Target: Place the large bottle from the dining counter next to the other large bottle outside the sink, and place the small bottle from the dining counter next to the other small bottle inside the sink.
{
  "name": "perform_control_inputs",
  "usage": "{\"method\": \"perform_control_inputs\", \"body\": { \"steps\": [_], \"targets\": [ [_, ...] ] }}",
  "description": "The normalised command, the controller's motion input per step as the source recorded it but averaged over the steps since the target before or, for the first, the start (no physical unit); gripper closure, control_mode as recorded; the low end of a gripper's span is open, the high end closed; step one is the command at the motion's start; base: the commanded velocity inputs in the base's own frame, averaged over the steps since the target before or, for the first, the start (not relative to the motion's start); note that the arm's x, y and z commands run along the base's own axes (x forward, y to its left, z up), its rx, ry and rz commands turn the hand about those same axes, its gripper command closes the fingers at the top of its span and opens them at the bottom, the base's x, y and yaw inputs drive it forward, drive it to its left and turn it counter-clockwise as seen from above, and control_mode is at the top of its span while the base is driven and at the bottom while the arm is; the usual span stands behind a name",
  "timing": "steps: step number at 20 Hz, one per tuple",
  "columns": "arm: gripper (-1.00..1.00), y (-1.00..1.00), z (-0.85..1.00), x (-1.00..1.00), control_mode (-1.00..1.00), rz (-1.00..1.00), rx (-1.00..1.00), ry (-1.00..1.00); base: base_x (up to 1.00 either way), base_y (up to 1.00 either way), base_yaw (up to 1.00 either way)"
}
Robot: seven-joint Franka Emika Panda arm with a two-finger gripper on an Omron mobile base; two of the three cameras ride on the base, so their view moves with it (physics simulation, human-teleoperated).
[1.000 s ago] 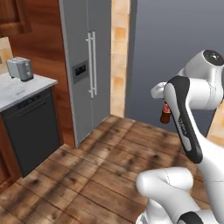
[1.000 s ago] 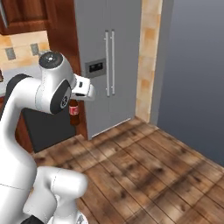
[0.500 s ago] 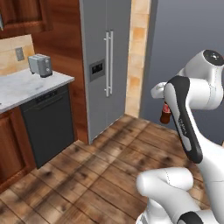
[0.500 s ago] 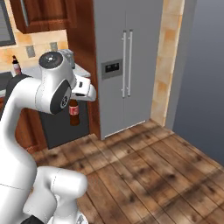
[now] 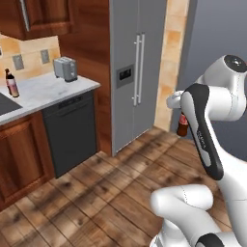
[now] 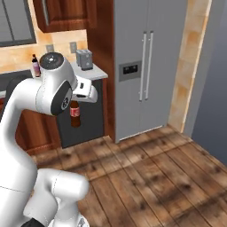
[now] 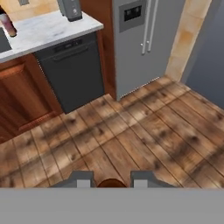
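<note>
wooden plank floor (image 7: 144,131), grey fridge (image 5: 137,72), black dishwasher (image 5: 72,130), marble worktop (image 5: 43,91)

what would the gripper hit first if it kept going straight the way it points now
Most likely the wooden floor. The gripper, shut on the small bottle, points down at bare planks, short of the dishwasher and fridge. Depth is hard to judge.
</note>
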Motion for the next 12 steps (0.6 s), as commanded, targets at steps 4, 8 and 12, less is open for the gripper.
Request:
{"method": "perform_control_inputs", "body": {
  "steps": [4, 8, 12],
  "targets": [
    [1.0, 0.0, 0.0, 0.0, 1.0, 0.0, 0.0, 0.0, 0.0, 0.03, 0.25],
    [1.0, 0.0, 0.0, 0.0, 1.0, 0.0, 0.0, 0.0, 0.0, 0.03, 0.25],
    [1.0, 0.0, 0.0, 0.0, 1.0, 0.0, 0.0, 0.0, 0.0, 0.04, 0.25]
  ]
}}
